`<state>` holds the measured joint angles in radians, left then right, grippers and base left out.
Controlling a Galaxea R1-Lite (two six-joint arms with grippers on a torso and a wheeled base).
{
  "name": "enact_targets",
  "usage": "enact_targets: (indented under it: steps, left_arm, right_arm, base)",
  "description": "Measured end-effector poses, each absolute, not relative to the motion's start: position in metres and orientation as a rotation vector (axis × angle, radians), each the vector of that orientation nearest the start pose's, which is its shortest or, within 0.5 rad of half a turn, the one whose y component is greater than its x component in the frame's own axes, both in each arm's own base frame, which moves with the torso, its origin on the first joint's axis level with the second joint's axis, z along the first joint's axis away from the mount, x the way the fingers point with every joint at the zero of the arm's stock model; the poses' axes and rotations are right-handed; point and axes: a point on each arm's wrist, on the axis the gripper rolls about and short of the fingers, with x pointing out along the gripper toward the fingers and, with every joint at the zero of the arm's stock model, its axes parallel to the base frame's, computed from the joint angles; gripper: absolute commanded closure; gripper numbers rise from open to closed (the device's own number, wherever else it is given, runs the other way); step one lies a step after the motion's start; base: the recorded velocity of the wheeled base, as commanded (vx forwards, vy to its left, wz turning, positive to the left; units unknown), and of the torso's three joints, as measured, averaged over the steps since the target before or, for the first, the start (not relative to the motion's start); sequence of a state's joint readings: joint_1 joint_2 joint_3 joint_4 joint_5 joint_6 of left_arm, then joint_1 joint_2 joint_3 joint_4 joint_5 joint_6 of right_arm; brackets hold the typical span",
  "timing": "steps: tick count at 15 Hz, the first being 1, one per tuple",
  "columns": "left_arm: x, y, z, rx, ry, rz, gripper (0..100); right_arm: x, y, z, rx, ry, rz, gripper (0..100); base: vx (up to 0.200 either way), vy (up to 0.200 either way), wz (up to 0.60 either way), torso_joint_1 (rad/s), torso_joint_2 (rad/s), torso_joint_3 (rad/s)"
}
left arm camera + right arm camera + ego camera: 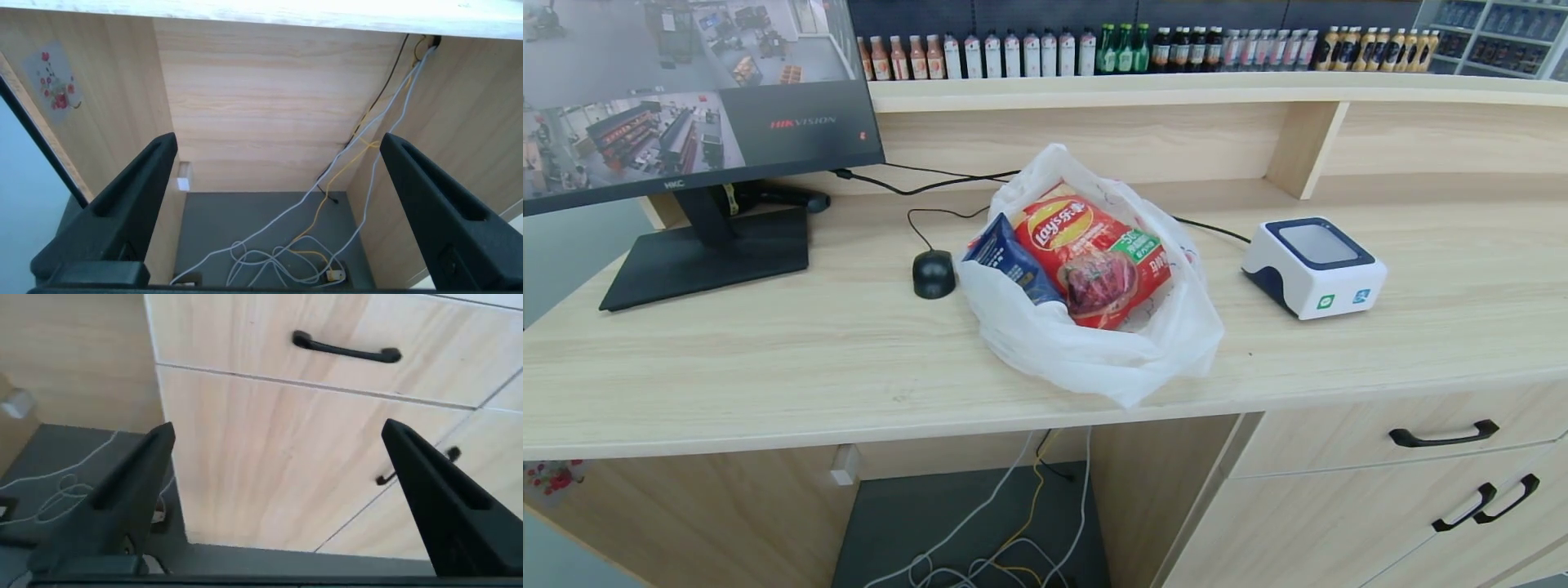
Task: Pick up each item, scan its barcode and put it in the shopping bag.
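The shopping bag hides the near end of the blue packet; the monitor is cut by the left edge.

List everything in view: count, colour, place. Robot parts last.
counter: 1, light wood, spans the head view
shopping bag: 1, white plastic, counter centre, open
chips bag: 1, red, inside the shopping bag
blue packet: 1, dark blue, inside the shopping bag, left of the chips bag
scanner: 1, white and navy, right of the shopping bag
mouse: 1, black, left of the shopping bag
monitor: 1, black, counter's far left
bottles: a row, mixed colours, shelf behind the counter
drawer handles: 3, black, cabinet fronts lower right
cables: several, white and yellow, under the counter
left gripper: 1, black, below the counter, jaws open
right gripper: 1, black, facing the drawers, jaws open
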<state>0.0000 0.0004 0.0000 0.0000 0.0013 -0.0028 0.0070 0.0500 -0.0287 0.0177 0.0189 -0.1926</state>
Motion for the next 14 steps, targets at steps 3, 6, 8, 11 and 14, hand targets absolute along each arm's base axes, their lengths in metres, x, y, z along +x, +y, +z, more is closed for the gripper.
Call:
enact_targets:
  steps: [3, 6, 8, 11, 14]
  left_arm:
    - [-0.0228, 0.0000, 0.0755, -0.003, 0.000, 0.001, 0]
    - [-0.0228, 0.0000, 0.0755, -0.003, 0.000, 0.001, 0]
    - [-0.0228, 0.0000, 0.0755, -0.003, 0.000, 0.001, 0]
    - [-0.0228, 0.0000, 0.0755, -0.003, 0.000, 0.001, 0]
    - [-0.0228, 0.0000, 0.0754, -0.003, 0.001, 0.001, 0]
  right_arm:
    - [-0.0238, 0.0021, 0.0821, -0.189, -0.023, 0.094, 0]
    - [-0.0245, 0.0022, 0.0814, -0.188, -0.032, 0.095, 0]
    - [-0.0245, 0.0022, 0.0812, -0.188, -0.032, 0.095, 0]
    - [-0.0246, 0.0022, 0.0811, -0.188, -0.033, 0.095, 0]
    - [-0.0246, 0.0022, 0.0811, -0.190, -0.033, 0.095, 0]
  base:
    - [0.000, 0.000, 0.00, 0.000, 0.00, 0.000]
    - [0.000, 0.000, 0.00, 0.000, 0.00, 0.000]
    - [0.000, 0.000, 0.00, 0.000, 0.00, 0.000]
    - [-0.133, -0.133, 0.00, 0.003, 0.00, 0.002]
    - [-0.200, -0.200, 0.00, 0.007, 0.00, -0.001]
